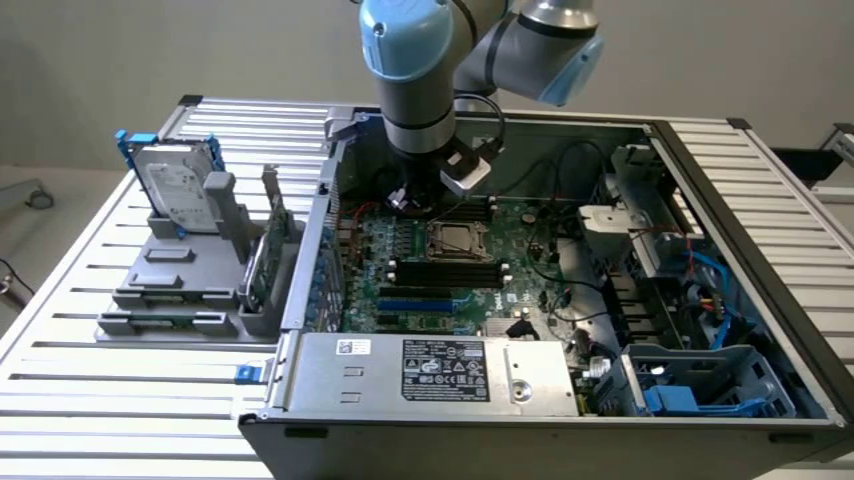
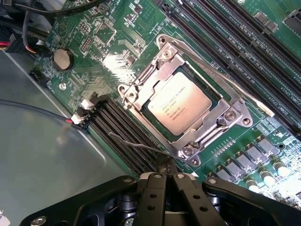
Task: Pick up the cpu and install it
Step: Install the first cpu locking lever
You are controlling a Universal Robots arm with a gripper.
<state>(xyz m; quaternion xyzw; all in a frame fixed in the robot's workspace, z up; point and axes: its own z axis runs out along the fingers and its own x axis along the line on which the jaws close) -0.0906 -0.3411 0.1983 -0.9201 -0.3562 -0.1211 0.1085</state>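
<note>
Cpu: small square chip (image 2: pixel 178 109) with a pale silver top and faint dark print, lying flat.
Where: seated inside the metal-rimmed socket (image 2: pixel 233 116) on the green motherboard (image 2: pixel 113 61), within the open computer case (image 1: pixel 534 445).
Gripper: gripper (image 2: pixel 167 165) has its fingers pressed together with nothing between them, near the socket's corner.
Hard to make out: the print is unreadable, and the socket frame covers the chip's edges.

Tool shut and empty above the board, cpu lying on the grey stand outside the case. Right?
One thing is off: the cpu is not on the stand. The wrist view shows it lying in the socket on the board. The tool is shut and empty above the board, as you said.
</note>
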